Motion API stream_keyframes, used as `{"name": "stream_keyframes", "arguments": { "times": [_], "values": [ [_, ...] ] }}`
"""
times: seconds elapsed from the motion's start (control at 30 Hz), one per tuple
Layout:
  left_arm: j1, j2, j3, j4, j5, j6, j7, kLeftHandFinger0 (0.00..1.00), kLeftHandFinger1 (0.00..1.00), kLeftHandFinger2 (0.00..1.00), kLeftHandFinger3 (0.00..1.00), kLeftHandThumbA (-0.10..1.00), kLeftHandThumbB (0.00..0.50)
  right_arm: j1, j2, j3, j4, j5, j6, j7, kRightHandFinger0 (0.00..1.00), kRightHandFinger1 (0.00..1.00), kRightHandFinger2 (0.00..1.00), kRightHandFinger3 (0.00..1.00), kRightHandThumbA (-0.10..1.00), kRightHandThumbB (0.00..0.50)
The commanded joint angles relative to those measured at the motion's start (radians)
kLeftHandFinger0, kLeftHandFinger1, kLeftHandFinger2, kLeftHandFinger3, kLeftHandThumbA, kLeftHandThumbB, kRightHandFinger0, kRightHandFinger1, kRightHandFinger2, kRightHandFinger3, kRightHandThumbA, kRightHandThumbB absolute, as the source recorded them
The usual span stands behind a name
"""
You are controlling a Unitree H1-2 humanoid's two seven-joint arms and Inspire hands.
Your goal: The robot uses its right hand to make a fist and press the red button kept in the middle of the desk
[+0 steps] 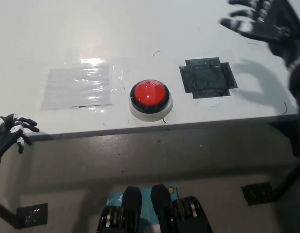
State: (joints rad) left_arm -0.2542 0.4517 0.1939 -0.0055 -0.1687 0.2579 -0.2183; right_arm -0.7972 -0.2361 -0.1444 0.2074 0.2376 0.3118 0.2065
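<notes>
The red button (149,94) is seated near the middle of the white desk (140,39), close to the near edge, untouched. The right hand (265,22) is held above the far right of the desk, fingers spread, no fist formed. A dark patch (207,77) is noted right of the button, a clear taped sheet (79,86) left. The left hand (8,132) is positioned off the near left edge, fingers apart.

Black right hand (266,22) with pale finger patches — black left hand (7,133), white-patched
</notes>
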Motion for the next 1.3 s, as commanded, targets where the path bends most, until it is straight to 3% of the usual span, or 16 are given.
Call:
{"name": "stream_keyframes", "arguments": {
  "times": [0.0,0.07,0.23,0.43,0.53,0.67,1.0,1.27],
  "values": [
    [0.001,0.028,0.025,-0.019,-0.005,-0.031,0.001,0.21,0.32,0.46,0.59,0.54,0.0,0.04,-0.034,-0.04,-0.128,0.065,0.032,0.021,0.52,0.67,0.72,0.86,1.0,0.443],
    [0.003,0.028,0.028,-0.026,-0.005,-0.028,0.003,0.22,0.32,0.46,0.6,0.55,0.0,0.087,-0.044,-0.061,-0.169,0.079,0.056,0.012,0.53,0.66,0.71,0.85,1.0,0.459],
    [0.007,0.02,0.036,-0.03,-0.008,-0.03,0.005,0.2,0.31,0.44,0.59,0.54,0.0,0.165,-0.061,-0.098,-0.211,0.107,0.063,0.018,0.57,0.65,0.69,0.87,1.0,0.446],
    [-0.006,0.025,0.036,-0.009,-0.006,-0.037,-0.001,0.21,0.32,0.45,0.58,0.54,0.0,0.275,-0.046,-0.14,-0.282,0.128,0.095,-0.016,0.44,0.61,0.66,0.81,1.0,0.442],
    [-0.003,0.021,0.039,-0.026,-0.009,-0.025,0.002,0.2,0.32,0.45,0.58,0.53,0.0,0.314,-0.045,-0.144,-0.295,0.134,0.089,-0.015,0.51,0.63,0.66,0.81,1.0,0.427],
    [-0.003,0.022,0.039,-0.026,-0.006,-0.03,0.001,0.18,0.31,0.44,0.58,0.53,0.0,0.365,-0.044,-0.15,-0.32,0.137,0.106,-0.025,0.52,0.65,0.67,0.84,1.0,0.423],
    [-0.005,0.019,0.042,-0.021,-0.01,-0.044,-0.001,0.18,0.31,0.44,0.58,0.51,0.0,0.438,-0.044,-0.166,-0.28,0.136,0.054,-0.018,0.47,0.61,0.67,0.85,1.0,0.388],
    [-0.009,0.017,0.034,-0.023,-0.008,-0.029,-0.003,0.2,0.34,0.46,0.59,0.52,0.0,0.436,-0.055,-0.172,-0.253,0.115,0.028,-0.028,0.45,0.58,0.63,0.84,1.0,0.411]
  ]
}}
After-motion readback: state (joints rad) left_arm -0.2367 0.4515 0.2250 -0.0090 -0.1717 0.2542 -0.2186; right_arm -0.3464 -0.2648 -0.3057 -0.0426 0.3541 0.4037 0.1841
